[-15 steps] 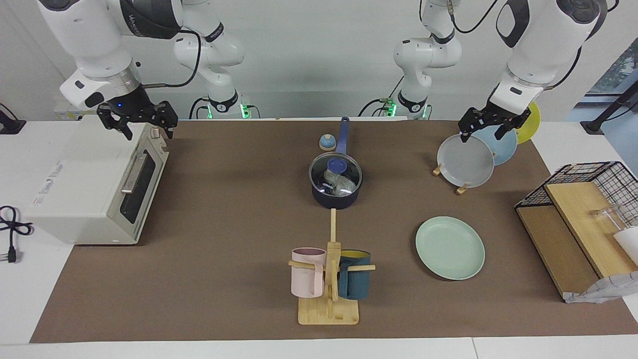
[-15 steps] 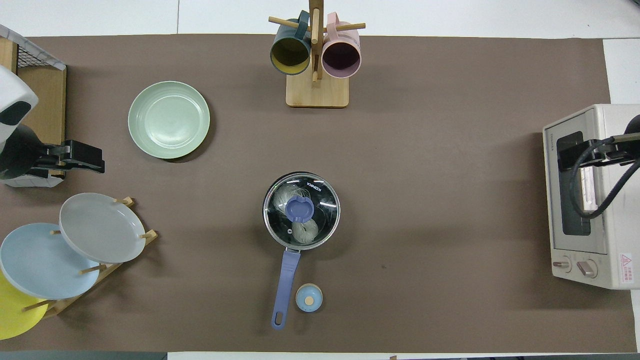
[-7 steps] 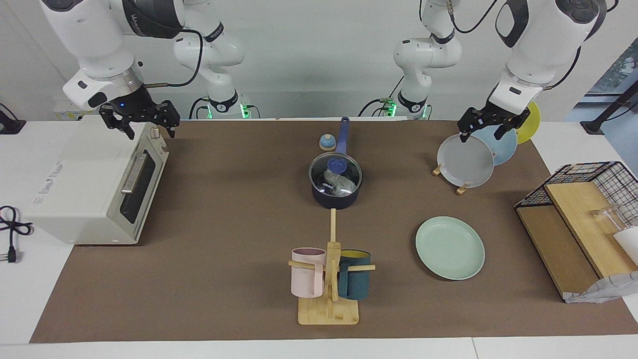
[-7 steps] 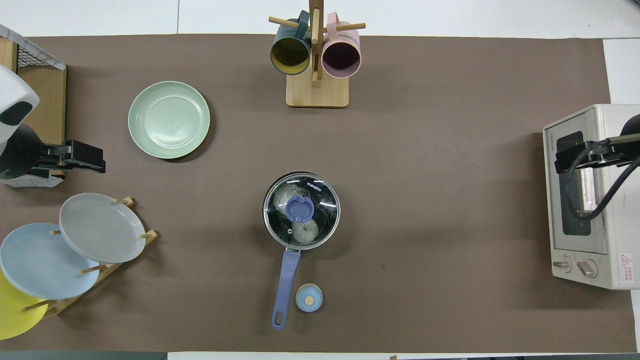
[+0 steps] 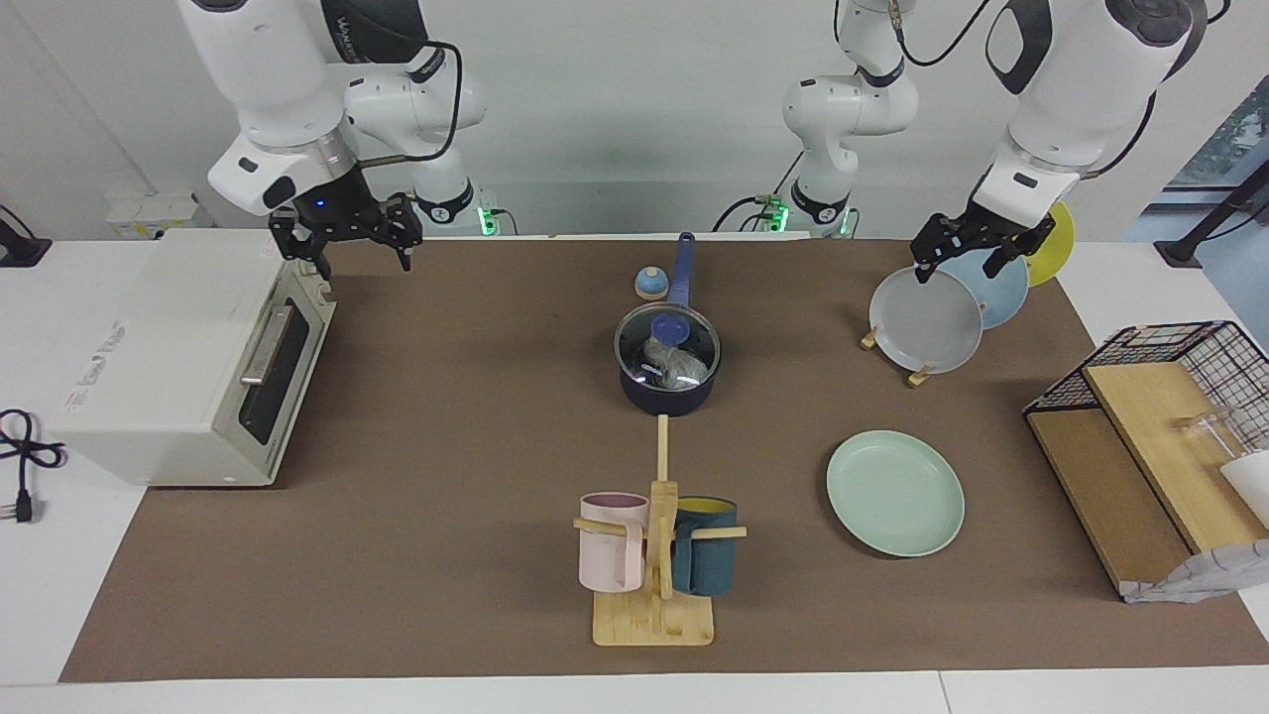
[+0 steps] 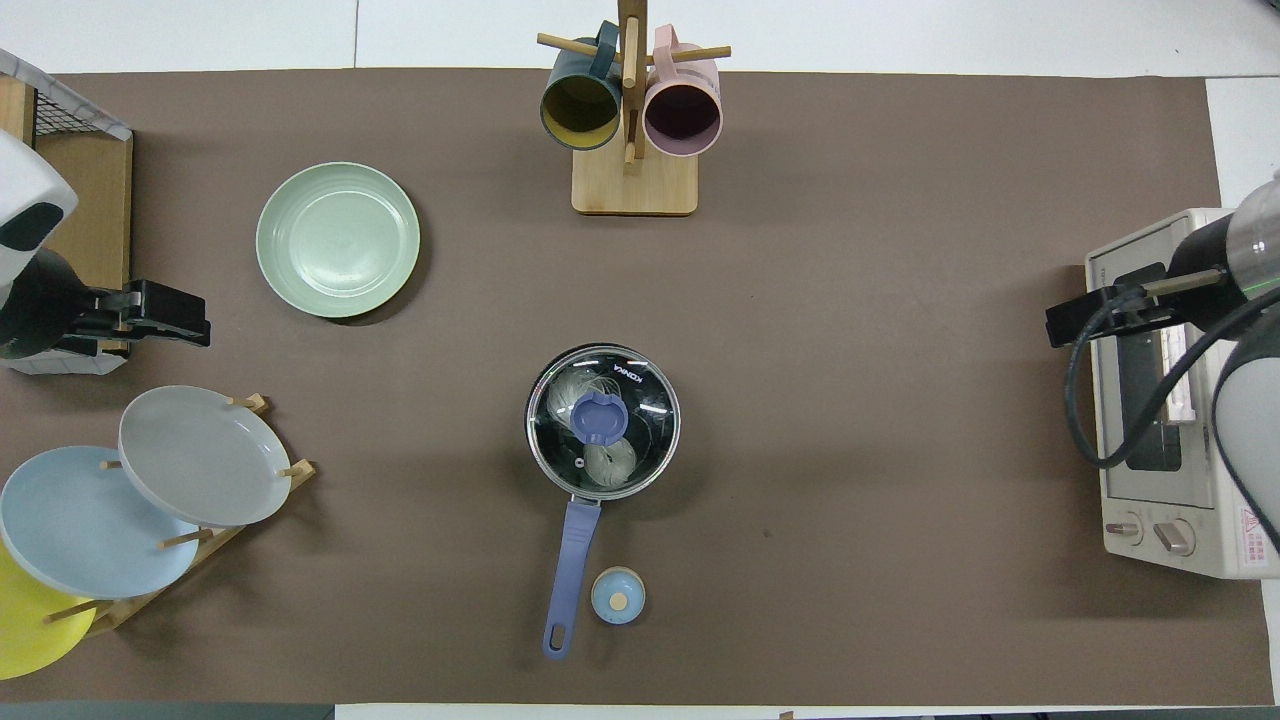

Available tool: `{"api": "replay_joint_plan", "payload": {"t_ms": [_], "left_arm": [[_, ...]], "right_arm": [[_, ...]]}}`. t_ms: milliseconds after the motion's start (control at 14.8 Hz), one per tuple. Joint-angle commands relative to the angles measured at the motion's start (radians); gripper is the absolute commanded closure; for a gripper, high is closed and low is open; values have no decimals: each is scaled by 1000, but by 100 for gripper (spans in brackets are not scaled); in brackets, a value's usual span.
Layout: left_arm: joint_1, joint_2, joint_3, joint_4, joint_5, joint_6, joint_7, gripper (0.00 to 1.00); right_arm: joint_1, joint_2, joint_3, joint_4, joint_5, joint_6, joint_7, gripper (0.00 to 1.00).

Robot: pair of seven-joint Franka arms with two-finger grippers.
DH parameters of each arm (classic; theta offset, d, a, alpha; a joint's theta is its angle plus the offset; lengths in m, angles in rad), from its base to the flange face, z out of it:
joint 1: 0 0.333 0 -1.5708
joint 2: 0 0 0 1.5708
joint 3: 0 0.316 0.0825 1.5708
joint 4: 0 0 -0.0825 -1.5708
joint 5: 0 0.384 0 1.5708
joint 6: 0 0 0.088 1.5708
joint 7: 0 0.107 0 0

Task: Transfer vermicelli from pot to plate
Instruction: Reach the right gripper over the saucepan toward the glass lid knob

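Covering the table, brown mat [image 5: 476, 416], white wall, both claws seemingly open, empty.

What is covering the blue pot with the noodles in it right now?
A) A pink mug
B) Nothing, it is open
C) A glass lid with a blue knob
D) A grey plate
C: a glass lid with a blue knob sits on the pot, and the vermicelli shows through it.
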Motion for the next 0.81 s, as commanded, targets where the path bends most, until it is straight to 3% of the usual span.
{"api": "replay_joint_plan", "payload": {"t_ms": [0,203,407,610,746], "left_arm": [[0,-12,4,-8,-9,12,-4,0],[1,-11,5,-6,-9,13,-5,0],[7,-11,7,-6,-9,15,-5,0],[7,-11,7,-6,-9,22,-4,0],[21,-11,7,-6,-9,24,-2,0]], "right_arm": [[90,100,5,133,11,-32,98,0],[232,244,5,286,8,-61,291,0],[366,356,5,373,6,-23,467,0],[448,398,11,365,11,95,636,0],[492,406,9,290,11,164,647,0]]}}
